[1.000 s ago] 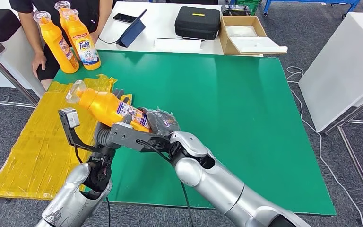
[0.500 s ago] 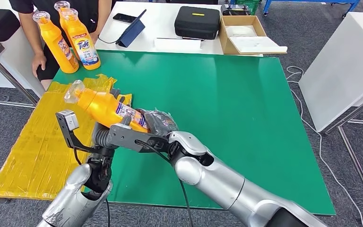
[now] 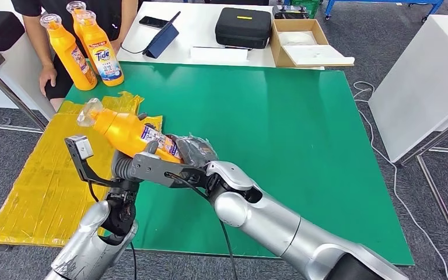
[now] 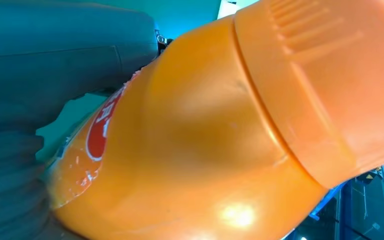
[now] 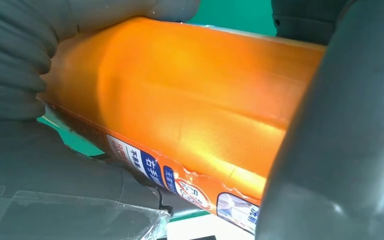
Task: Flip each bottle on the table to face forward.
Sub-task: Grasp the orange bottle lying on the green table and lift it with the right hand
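Holding an orange bottle (image 3: 129, 133) off the table with both hands, tilted, clear cap end up toward the far-left, base end down toward the right hand (image 3: 193, 150). Right hand fingers wrapped around the lower body of the bottle; right wrist view shows the thick grey thumb (image 5: 330, 145) curled over the orange side, printed label edge visible underneath. Left hand (image 3: 129, 168) sits under the bottle's middle, fingers closed against it; left wrist view shows grey fingers (image 4: 55, 75) pressed on the orange wall next to a red label patch. How far the left fingers wrap round the far side: cannot tell, bottle hides them.

Bottle is above the near-left part of the green table (image 3: 280, 134), over the seam with the yellow sheet (image 3: 41, 181) on the left.

Three more orange bottles stand upright at the far-left corner: one (image 3: 101, 49) with the Tide label facing the robot, another just beside it on the left, label turned sideways. A person (image 3: 49, 74) stands behind them, one hand resting down by the table edge.

White table beyond carries a black case (image 3: 244, 27), a cardboard box (image 3: 303, 42), a phone (image 3: 154, 22)
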Controlling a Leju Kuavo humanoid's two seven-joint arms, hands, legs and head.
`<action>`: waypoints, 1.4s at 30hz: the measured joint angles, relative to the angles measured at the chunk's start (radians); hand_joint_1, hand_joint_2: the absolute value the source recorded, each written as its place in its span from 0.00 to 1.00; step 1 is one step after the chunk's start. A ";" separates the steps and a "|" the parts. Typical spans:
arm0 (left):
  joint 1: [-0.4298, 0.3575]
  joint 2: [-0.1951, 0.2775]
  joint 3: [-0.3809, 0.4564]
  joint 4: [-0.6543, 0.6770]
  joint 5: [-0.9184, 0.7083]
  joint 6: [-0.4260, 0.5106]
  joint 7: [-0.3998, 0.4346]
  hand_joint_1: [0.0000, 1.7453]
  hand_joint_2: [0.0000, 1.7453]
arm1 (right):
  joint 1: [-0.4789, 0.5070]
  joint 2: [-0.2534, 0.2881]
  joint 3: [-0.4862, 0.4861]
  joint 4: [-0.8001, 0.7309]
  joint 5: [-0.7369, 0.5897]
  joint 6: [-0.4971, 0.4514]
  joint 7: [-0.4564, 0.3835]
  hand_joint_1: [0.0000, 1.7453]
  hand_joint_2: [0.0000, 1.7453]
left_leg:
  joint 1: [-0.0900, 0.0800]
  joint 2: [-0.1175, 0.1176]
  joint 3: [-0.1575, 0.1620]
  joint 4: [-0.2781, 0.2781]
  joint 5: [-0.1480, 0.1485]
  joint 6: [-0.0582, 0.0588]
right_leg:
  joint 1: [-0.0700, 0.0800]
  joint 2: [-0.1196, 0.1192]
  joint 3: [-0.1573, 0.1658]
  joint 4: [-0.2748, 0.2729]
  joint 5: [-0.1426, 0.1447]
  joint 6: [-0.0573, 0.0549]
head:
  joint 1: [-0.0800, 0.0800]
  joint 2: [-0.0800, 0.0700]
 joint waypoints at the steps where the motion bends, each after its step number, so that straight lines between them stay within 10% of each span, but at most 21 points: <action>1: 0.000 0.000 0.001 0.000 0.000 0.000 0.000 1.00 1.00 | 0.000 0.000 0.001 0.000 0.000 0.000 0.000 1.00 1.00 | 0.000 0.000 0.000 0.000 0.000 0.000 | 0.000 0.000 0.000 0.000 0.000 0.000 | 0.000 0.000; 25: 0.017 0.002 0.028 -0.025 0.010 0.001 0.000 1.00 1.00 | -0.031 -0.002 0.040 0.003 -0.038 0.006 0.005 1.00 1.00 | 0.000 0.000 -0.001 0.000 0.000 0.000 | 0.000 0.000 0.000 0.000 0.000 0.000 | 0.000 0.000; 26: 0.018 0.002 0.029 -0.027 0.010 0.001 0.000 1.00 1.00 | -0.032 -0.002 0.041 0.003 -0.040 0.006 0.005 0.76 1.00 | 0.000 0.000 -0.001 0.000 0.000 0.000 | 0.000 0.000 0.000 0.000 0.000 0.000 | 0.000 0.000; 29: 0.019 0.002 0.032 -0.029 0.010 0.002 0.000 1.00 1.00 | -0.036 -0.003 0.049 0.003 -0.047 0.007 0.006 0.01 0.25 | 0.000 0.000 -0.001 0.000 0.000 0.000 | 0.000 0.000 0.000 0.000 0.000 0.000 | 0.000 0.000; 30: 0.017 0.003 0.035 -0.029 0.011 0.004 0.000 1.00 1.00 | -0.036 -0.003 0.056 0.003 -0.051 0.010 0.006 0.00 0.00 | 0.000 0.000 -0.001 0.000 0.000 0.000 | 0.000 0.000 0.000 0.000 0.000 0.000 | 0.000 0.000; 42: 0.000 0.031 0.093 -0.030 0.022 0.023 0.007 1.00 1.00 | -0.023 -0.012 0.118 0.003 -0.066 0.035 0.011 0.00 0.00 | 0.001 0.000 -0.001 0.000 0.000 0.000 | 0.000 0.000 0.000 0.000 0.000 0.000 | 0.000 0.000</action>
